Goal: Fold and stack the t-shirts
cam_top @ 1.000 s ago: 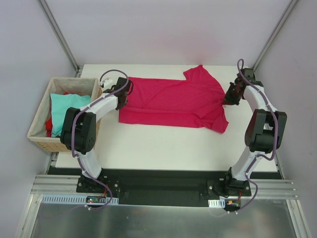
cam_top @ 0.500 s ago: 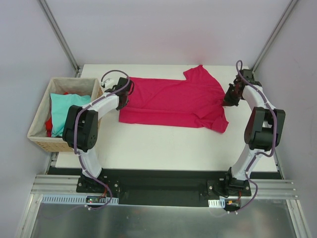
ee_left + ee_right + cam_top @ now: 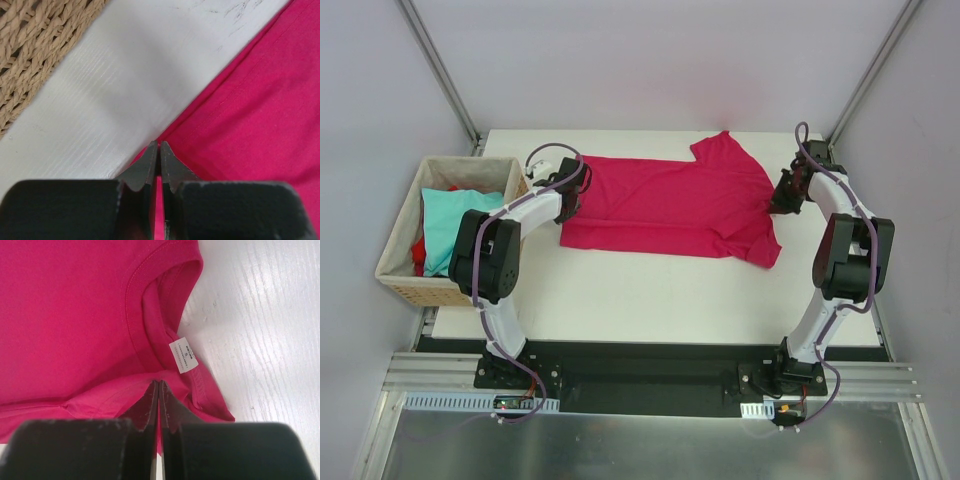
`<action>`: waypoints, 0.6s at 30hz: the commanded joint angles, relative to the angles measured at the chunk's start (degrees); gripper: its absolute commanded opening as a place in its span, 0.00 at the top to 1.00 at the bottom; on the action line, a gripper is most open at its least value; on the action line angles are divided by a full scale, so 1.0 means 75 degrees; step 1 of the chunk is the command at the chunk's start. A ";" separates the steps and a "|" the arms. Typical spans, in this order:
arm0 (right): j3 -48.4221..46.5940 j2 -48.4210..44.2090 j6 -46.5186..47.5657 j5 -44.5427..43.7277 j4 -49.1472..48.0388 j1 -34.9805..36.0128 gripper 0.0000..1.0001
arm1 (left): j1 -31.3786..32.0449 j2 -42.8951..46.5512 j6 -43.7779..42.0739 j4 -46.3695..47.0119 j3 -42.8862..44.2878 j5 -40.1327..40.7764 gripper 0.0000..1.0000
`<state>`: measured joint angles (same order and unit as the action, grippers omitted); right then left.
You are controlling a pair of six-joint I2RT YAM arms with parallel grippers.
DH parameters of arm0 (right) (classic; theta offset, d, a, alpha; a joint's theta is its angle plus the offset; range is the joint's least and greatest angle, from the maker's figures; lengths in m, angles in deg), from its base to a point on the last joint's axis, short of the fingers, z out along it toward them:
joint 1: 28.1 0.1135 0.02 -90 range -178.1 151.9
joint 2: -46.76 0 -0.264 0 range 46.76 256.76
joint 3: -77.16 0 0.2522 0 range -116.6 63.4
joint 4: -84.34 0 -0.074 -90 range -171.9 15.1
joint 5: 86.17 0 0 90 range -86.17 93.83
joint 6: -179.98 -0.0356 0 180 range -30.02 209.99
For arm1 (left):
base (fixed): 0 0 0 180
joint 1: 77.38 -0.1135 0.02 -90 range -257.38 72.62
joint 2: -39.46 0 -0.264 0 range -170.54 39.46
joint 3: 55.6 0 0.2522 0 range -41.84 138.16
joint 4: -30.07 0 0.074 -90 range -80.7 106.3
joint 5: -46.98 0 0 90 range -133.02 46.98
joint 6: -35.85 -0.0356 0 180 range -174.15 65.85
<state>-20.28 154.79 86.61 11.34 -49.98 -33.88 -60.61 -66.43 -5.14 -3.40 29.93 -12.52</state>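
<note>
Lying flat: crimson-magenta t-shirt (image 3: 670,205) spread across the white desk (image 3: 650,290)
Left gripper (image 3: 159,150): clamped tight on that shirt's hem edge
Right gripper (image 3: 158,387): clamped tight on cloth beside the collar
Wicker basket (image 3: 405,283): left of the desk, light teal t-shirt (image 3: 455,220) atop red t-shirt (image 3: 418,252)

White table (image 3: 650,300); pale grey walls (image 3: 650,60); metal corner struts (image 3: 440,70); even light.

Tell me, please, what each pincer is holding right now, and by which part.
Both are shut on the crimson-magenta t-shirt: the left pincer pinches its hem near the basket, the right pincer a fold beside the collar.
</note>
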 commanded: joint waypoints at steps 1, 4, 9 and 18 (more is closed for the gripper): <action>-0.0198 0.0057 0.0087 0.0018 -0.0155 0.0021 1.00 | -0.0080 -0.0085 -0.0125 -0.0021 0.0251 0.0140 1.00; -0.0245 0.0092 0.0087 0.0089 -0.0062 0.0021 0.99 | -0.0092 -0.0109 -0.0219 -0.0033 0.0310 0.0129 0.91; -0.0467 -0.0642 0.0344 0.0814 0.0138 0.0091 0.09 | -0.0057 0.0476 -0.0417 -0.0021 0.0368 -0.0035 0.24; 0.1311 -0.3398 -0.0134 0.1072 0.0326 0.1285 0.00 | 0.0587 0.2608 -0.0946 -0.0033 -0.0624 -0.1112 0.01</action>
<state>-16.63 140.06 88.29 16.46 -48.98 -29.16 -58.68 -57.14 -10.42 -3.53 29.97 -16.50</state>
